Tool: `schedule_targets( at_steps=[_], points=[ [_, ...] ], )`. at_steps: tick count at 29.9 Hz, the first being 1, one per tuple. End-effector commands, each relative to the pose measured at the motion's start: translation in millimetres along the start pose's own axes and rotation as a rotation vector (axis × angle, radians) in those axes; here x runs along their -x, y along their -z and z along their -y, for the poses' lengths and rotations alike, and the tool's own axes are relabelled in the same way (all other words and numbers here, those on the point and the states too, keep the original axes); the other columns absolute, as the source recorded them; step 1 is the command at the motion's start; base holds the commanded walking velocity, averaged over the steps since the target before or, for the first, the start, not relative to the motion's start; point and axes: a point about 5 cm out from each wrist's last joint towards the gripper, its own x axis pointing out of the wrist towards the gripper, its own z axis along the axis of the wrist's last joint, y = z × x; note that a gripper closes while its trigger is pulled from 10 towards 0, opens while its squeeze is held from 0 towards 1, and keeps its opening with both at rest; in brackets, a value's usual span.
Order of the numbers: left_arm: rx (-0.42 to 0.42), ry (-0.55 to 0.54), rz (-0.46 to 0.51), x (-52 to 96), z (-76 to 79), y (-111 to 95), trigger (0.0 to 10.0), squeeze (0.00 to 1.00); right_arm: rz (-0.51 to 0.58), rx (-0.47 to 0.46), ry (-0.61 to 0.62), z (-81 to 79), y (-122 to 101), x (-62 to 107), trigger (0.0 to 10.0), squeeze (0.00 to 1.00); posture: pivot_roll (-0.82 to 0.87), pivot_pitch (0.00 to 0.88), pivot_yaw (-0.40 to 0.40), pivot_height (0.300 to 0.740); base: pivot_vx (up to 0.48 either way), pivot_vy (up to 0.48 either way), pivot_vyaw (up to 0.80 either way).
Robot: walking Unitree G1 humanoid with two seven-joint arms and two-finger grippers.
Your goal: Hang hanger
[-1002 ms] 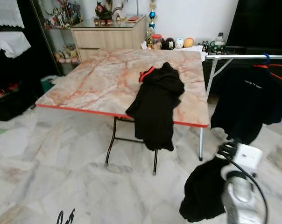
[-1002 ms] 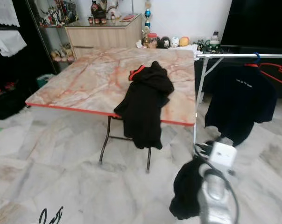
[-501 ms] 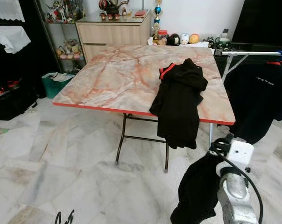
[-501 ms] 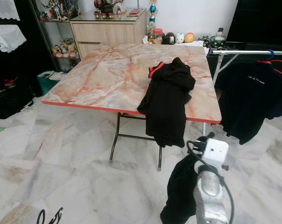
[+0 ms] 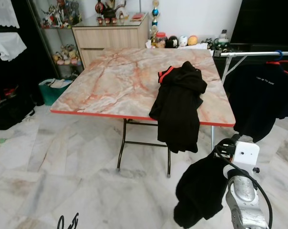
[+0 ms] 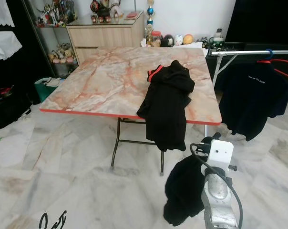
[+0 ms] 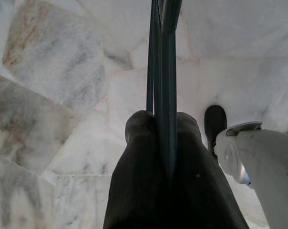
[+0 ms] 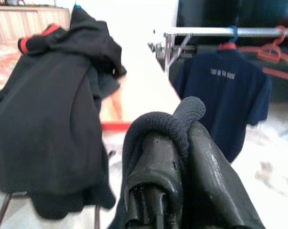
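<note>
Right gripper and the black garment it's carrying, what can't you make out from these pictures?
- Hanger inside the garment: head views, cloth covers it.
- Right gripper fingertips: right wrist view, a fold of cloth wraps them.
- Print on the shirt on the rail: too small to read.

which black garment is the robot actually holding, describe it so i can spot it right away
Start at the marble-topped table, where one black garment drapes over the front edge. Go down to the floor in front: the right gripper is shut on a bunched black cloth. It alone hangs in mid-air from the silver arm.
</note>
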Motion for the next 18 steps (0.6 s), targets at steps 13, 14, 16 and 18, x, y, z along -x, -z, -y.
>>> schedule_targets(
  at_steps=[13, 14, 16, 18],
  points=[
    [0.012, -0.002, 0.000, 0.1, -1.6, -0.9, 10.0, 0.00, 0.269, -0.029, -0.043, -6.4, -77.7, -28.8, 10.0, 0.00, -0.05, 0.000, 0.085, 0.740, 0.365, 0.000, 0.17],
    [0.011, 0.000, 0.001, 0.0, -1.4, -1.3, 10.0, 0.00, 0.315, -0.033, -0.045, -7.0, -92.2, -34.2, 10.0, 0.00, -0.05, 0.000, 0.086, 0.740, 0.345, 0.000, 0.00],
    [0.010, 0.001, 0.001, -0.1, -1.2, -1.6, 10.0, 0.00, 0.366, -0.036, -0.054, -8.2, -109.3, -40.3, 10.0, 0.00, -0.05, 0.000, 0.086, 0.740, 0.345, 0.000, 0.00],
    [0.010, 0.002, 0.002, -0.1, -1.2, -1.8, 10.0, 0.00, 0.401, -0.038, -0.059, -8.7, -122.2, -45.5, 10.0, 0.00, -0.05, 0.000, 0.088, 0.740, 0.345, 0.000, 0.00]
  ],
)
